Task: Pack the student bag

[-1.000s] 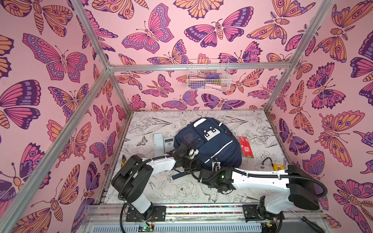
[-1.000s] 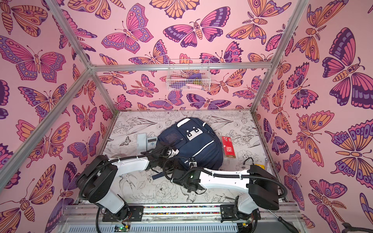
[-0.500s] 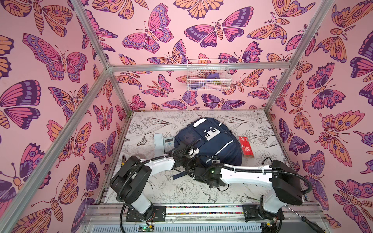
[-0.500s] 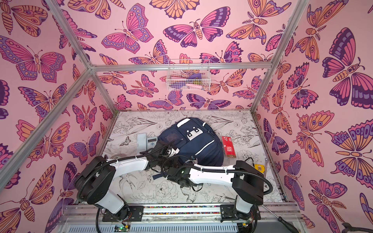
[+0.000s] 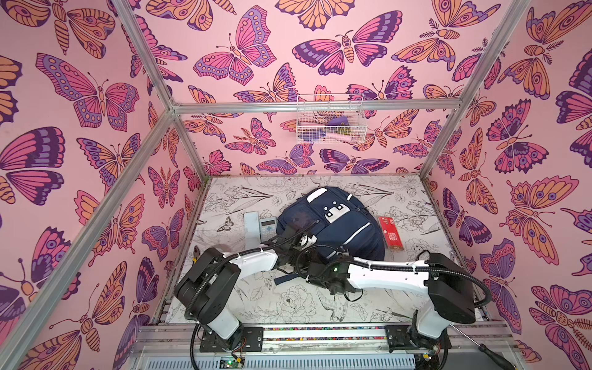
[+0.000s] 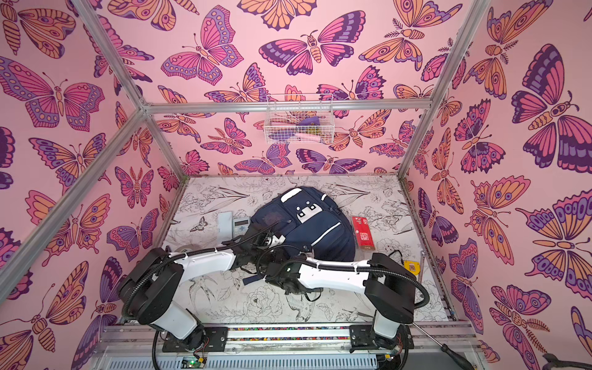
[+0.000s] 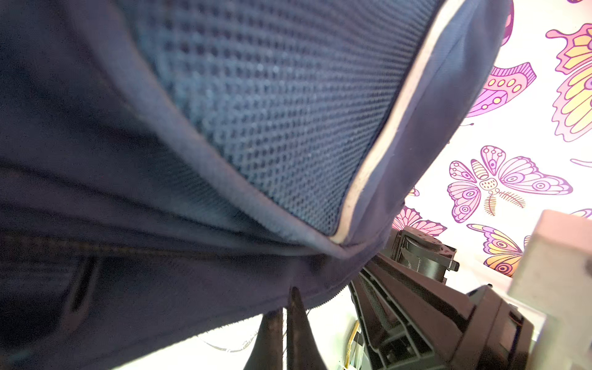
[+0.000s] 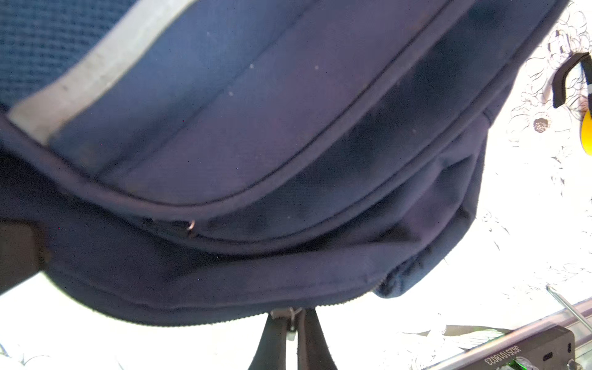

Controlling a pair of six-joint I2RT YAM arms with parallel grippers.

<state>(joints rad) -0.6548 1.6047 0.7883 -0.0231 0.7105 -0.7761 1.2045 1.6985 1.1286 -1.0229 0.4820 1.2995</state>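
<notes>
bag (image 5: 339, 230) mid-table, near edge at your grippers | left gripper (image 7: 285, 307) pinched together on the bag hem | right gripper (image 8: 296, 320) clamped on zipper pull (image 8: 290, 315) | zip line runs sideways from your right jaws

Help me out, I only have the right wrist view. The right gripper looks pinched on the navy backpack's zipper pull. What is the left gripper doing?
Observer: The left gripper is shut on the student bag, pinching its fabric edge by the zipper teeth.
Operator: Is anything waiting outside the bag?
Observer: In both top views a calculator lies just left of the bag.
Operator: And on the opposite side?
Observer: A red packet lies flat close beside the bag's right edge.
</notes>
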